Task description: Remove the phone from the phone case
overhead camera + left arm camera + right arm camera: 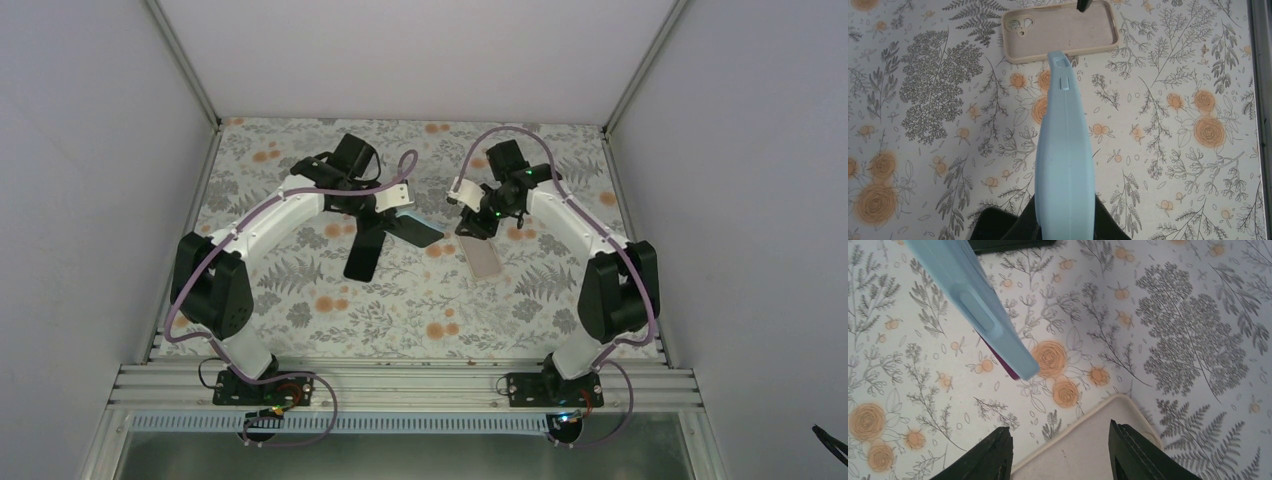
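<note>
My left gripper [383, 212] is almost shut. It pinches the blue case [1064, 150] by one end and holds it up on its edge, off the table [1173, 175]. From above, the case points to about 4 o'clock. A dark purple strip [999, 359] peeks out under it. I think that is the phone, but I cannot see it well.

My right gripper [1059, 430] is about half open and holds nothing. It hangs over the empty beige case [1063, 31], which lies flat at its 5 o'clock.

The blue case looks soft, bendy and light. The phone would be stiff, smooth and slippery, and its glass could crack. I would peel back a corner of the case, then take the phone by its long sides.
</note>
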`<action>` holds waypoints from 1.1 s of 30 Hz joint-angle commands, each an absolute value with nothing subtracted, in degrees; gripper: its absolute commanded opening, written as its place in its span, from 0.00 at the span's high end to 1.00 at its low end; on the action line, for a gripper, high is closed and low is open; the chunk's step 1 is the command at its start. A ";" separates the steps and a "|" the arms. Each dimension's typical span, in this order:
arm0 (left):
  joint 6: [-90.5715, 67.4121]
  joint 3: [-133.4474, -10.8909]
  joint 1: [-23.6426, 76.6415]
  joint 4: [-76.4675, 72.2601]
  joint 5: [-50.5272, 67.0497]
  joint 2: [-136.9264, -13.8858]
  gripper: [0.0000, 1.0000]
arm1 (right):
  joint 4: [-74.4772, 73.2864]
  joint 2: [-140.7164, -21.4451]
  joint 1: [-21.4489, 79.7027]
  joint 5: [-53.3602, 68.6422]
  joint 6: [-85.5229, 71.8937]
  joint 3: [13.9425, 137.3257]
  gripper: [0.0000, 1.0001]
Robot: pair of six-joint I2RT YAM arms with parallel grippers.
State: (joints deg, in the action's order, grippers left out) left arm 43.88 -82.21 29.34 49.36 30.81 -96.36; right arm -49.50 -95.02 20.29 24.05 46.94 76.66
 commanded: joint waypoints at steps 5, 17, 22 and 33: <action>43.78 -84.06 29.18 48.00 34.62 -94.95 0.98 | -48.36 -97.63 22.94 26.37 46.09 77.55 0.49; 43.76 -84.45 29.18 48.67 36.59 -94.49 0.98 | -46.70 -99.47 23.29 26.17 45.70 78.22 0.50; 43.95 -84.65 29.27 49.15 37.07 -94.42 0.98 | -45.38 -99.97 23.30 25.62 45.13 78.88 0.50; 43.60 -85.13 29.27 49.26 41.22 -94.44 0.98 | -44.87 -101.24 23.64 25.69 45.14 80.41 0.51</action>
State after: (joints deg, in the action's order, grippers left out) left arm 43.51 -82.61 28.67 49.89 33.21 -96.36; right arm -47.53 -100.57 22.90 24.93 45.58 78.94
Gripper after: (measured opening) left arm 0.109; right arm 0.497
